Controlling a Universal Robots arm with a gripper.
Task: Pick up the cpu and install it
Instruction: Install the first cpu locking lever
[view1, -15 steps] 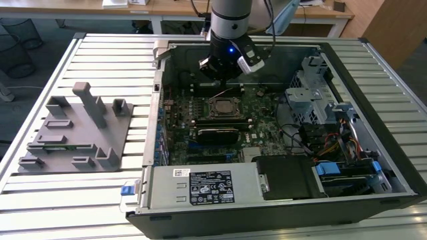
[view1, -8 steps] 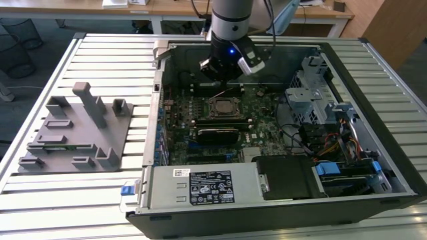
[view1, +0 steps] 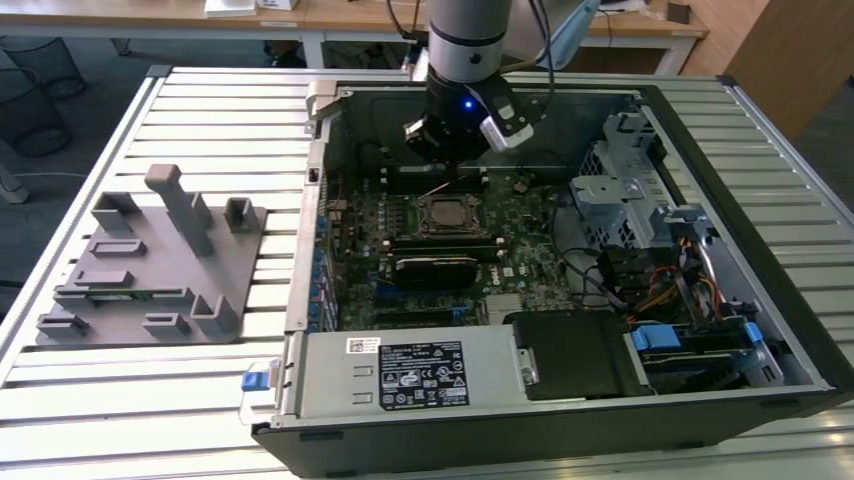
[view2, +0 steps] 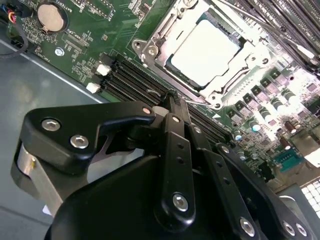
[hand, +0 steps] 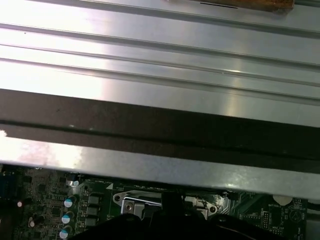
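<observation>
The cpu (view2: 202, 52), a pale silvery square, lies flat inside the metal-framed socket (view2: 150, 50) on the green motherboard (view2: 85, 35). In the exterior view the same socket (view1: 441, 213) sits mid-board inside the open computer case (view1: 721, 120). My gripper (view1: 447, 165) hangs above the board just behind the socket, apart from the cpu. In the second wrist view its black linkages converge and the fingers (view2: 172, 107) meet with nothing between them; the gripper (view2: 172, 97) points at the memory slots beside the socket. The first wrist view catches the gripper's dark tip (hand: 167, 210) over the socket frame (hand: 125, 200).
A grey fixture block (view1: 154, 260) with slots and posts stands on the slatted table at the exterior view's left. Inside the case are a power supply (view1: 400, 375), a drive cage (view1: 627, 190), cables (view1: 667, 290), memory slots (view2: 130, 77) and a coin battery (view2: 51, 17).
</observation>
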